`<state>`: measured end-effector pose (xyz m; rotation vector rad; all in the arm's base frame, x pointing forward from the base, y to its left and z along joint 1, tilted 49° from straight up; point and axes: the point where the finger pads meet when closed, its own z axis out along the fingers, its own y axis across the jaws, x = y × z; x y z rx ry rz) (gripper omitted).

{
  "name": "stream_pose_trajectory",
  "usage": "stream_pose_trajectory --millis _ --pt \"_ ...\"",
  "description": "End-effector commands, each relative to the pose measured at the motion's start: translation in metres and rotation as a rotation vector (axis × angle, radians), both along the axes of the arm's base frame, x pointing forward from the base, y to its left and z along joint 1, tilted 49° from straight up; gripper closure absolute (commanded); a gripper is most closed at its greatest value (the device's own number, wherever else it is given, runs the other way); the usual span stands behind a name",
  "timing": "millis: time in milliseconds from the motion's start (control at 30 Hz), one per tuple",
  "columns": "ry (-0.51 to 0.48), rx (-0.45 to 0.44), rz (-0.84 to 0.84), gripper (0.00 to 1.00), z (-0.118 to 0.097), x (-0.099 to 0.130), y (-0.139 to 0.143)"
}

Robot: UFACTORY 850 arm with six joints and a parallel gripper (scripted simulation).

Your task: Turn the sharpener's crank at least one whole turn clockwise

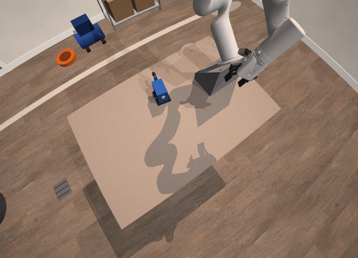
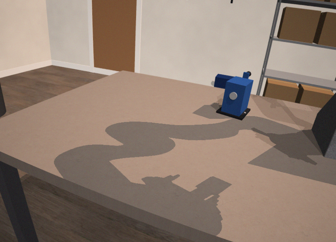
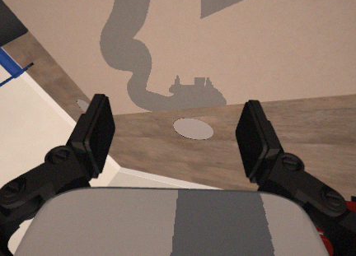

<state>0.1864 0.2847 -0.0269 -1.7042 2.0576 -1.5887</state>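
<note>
The blue pencil sharpener [image 1: 160, 89] [image 2: 236, 97] stands on a black base on the tan table [image 1: 115, 151] [image 2: 135, 103] [image 3: 247, 51], towards its far side. Its crank points up at the end facing away from the exterior camera, with the dark knob [image 1: 154, 73] [image 2: 248, 72] at the top. My gripper [image 1: 237, 76] [image 3: 176, 114] is open and empty. It hangs high in the air beside the arm's base, far to the right of the sharpener. The wrist view shows only table, floor and wall, not the sharpener. The gripper is out of the exterior view.
The arm's dark grey pedestal [image 1: 214, 82] [image 2: 324, 128] stands on the table to the right of the sharpener. A metal shelf with cardboard boxes [image 1: 127, 3] [image 2: 298, 25], a blue machine like an air compressor and an orange ring [image 1: 66, 57] are on the floor beyond the table.
</note>
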Motion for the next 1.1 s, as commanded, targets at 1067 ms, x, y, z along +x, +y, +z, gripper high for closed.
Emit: stream_pose_trajectory --millis 1067 --pt "0.350 -0.031 -0.091 0.00 0.100 0.194 -0.092"
